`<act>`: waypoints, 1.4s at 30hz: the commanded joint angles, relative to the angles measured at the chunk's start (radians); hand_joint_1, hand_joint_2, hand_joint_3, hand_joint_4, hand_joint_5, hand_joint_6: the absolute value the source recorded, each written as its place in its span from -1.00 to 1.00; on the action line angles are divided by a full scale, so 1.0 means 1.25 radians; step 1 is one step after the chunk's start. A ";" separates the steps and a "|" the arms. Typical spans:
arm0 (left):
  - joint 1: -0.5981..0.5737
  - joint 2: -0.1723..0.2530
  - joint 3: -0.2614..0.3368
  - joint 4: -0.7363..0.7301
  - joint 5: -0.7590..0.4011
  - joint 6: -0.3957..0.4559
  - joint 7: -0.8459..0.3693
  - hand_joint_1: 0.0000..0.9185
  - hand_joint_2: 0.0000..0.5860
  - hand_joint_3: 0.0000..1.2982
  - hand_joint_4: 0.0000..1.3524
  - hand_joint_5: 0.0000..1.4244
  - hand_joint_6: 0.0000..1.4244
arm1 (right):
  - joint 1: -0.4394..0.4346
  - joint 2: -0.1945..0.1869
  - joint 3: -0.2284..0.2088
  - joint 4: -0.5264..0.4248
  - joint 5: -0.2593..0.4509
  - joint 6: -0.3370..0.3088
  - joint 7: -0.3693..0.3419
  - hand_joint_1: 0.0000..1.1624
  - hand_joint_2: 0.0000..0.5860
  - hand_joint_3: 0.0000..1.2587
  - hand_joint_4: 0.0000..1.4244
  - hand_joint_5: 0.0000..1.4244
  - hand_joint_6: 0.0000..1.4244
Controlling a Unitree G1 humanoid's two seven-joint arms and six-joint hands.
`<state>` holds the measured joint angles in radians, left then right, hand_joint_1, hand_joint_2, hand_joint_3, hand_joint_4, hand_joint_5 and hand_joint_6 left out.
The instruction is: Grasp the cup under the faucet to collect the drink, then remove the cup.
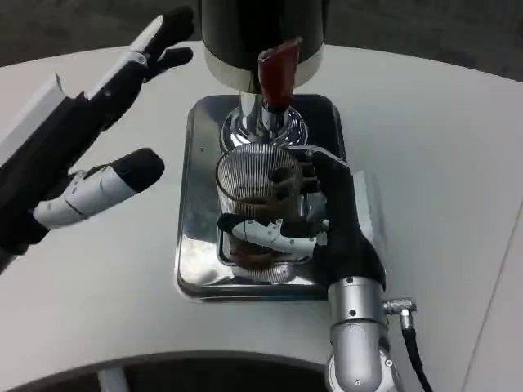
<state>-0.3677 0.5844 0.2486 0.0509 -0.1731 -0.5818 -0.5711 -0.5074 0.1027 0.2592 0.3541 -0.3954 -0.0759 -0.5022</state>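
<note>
drink-serving test bench, round white table (441, 163), black dispenser (261, 33) on steel drip tray (196, 245)

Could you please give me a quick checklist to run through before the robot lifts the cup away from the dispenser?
1. Right hand grips the cup: ok, fingers wrap its side.
2. Cup upright above the metal tray: ok.
3. Cup sits under the tap handle: ok.
4. Drink collected: ok, dark liquid at the bottom; final level cannot tell.
5. Flow stopped: cannot tell.
6. Left hand is apart from the cup: ok, it hangs open to the left.
</note>
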 commanded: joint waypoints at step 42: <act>0.554 0.031 0.083 -0.456 0.612 0.113 0.188 -1.00 -0.56 -1.00 -1.00 -1.00 -1.00 | 0.360 -0.054 0.083 -0.654 -0.088 0.108 0.273 0.94 -0.85 0.33 0.47 0.45 0.89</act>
<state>0.2960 0.6149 0.3465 -0.4972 0.5585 -0.4172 -0.3598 -0.0854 0.0341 0.3590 -0.3955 -0.5191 0.0534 -0.1874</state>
